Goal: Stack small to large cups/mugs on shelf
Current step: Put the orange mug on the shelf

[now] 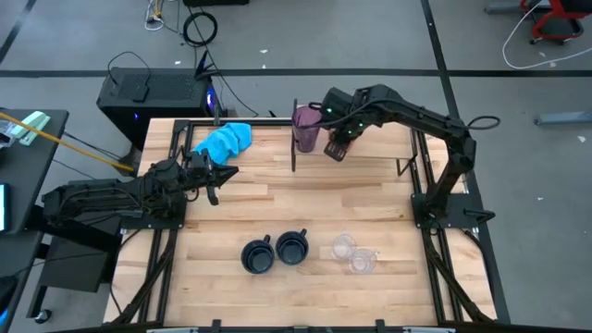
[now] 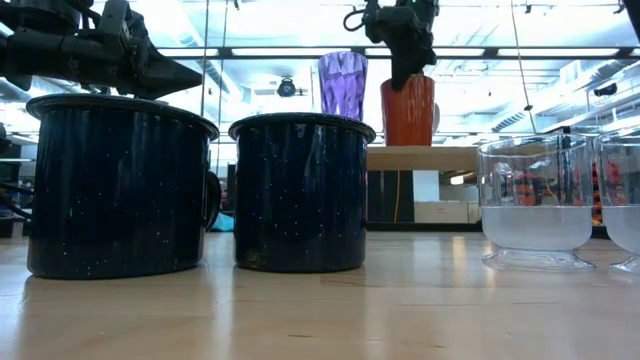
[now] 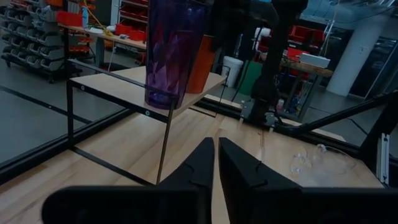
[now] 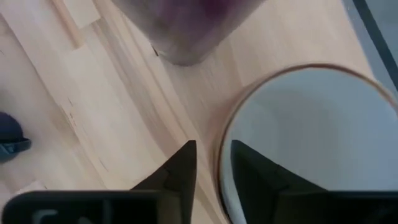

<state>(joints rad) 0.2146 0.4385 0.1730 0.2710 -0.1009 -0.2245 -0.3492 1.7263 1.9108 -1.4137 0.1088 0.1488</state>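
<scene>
The purple tumbler (image 1: 306, 129) and the orange mug (image 1: 337, 148) stand upright side by side on the light wood shelf (image 1: 375, 153) at the table's far side. My right gripper (image 4: 213, 149) points down over the mug (image 4: 311, 137), slightly open, with one finger outside the rim and one inside, a gap showing on both sides. Two navy mugs (image 1: 256, 256) (image 1: 291, 247) and two clear cups (image 1: 343, 246) (image 1: 362, 262) stand on the tabletop near the front edge. My left gripper (image 1: 215, 180) is shut and empty at the table's left, above the tabletop.
A bright blue cloth (image 1: 225, 141) lies at the far left, beside the shelf. The shelf's thin black uprights (image 3: 165, 146) stand at its corners. Bare tabletop (image 1: 305, 203) lies between the shelf and the row of mugs and cups.
</scene>
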